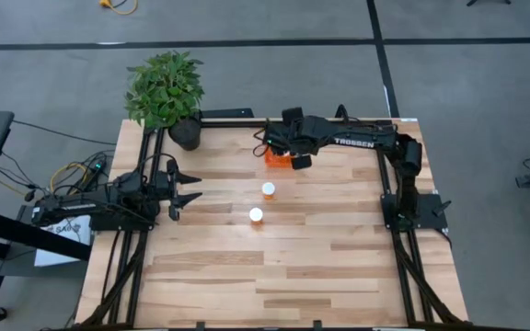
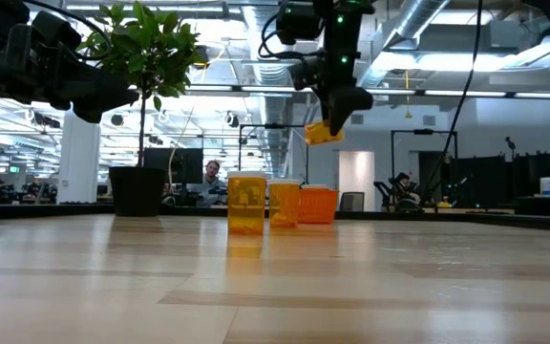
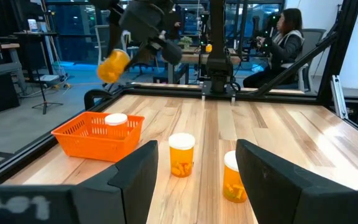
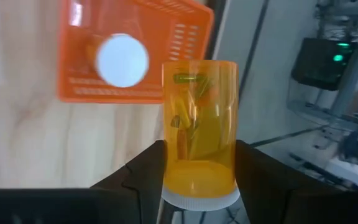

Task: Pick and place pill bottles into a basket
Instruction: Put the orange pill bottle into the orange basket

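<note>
Right arm's hauling a bottle toward the basket, and a miss looks possible.

The basket holds one capped bottle already; the right tool pinches a held bottle above and beside the basket, so an early drop could bounce off the rim. Two standing bottles wait near the basket on the desk. Left tool, well away from the basket, is half open.

Two matte black arms, the right arm lettered TROSSEN in white, the left arm trailing black cables.
</note>
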Motion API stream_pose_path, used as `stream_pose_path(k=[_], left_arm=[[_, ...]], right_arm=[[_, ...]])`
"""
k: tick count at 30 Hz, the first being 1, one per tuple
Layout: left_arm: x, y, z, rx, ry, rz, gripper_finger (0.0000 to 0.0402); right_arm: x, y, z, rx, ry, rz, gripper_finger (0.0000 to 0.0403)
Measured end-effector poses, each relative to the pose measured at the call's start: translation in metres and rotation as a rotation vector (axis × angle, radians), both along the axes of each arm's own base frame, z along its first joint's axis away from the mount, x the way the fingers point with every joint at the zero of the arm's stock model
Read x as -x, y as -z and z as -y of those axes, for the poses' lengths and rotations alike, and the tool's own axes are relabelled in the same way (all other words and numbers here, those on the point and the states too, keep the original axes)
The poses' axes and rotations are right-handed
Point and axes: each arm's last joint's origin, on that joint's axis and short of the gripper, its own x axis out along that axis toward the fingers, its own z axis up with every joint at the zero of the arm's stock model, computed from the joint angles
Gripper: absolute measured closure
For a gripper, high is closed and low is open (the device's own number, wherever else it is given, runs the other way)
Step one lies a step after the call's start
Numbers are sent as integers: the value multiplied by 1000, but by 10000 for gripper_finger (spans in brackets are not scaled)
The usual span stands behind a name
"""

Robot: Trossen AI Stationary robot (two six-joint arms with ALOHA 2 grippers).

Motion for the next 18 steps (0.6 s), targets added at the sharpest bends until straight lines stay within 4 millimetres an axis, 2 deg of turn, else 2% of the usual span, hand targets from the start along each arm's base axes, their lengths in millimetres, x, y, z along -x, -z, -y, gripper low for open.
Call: stream_pose_path(k=[10,18], left_arm=[[0,0,0,0,0,0,193],[0,0,0,0,-1,0,193]], right_arm=[[-2,6,27,84,-40,-60,234],[-14,29,42,204,-110,-225,234]])
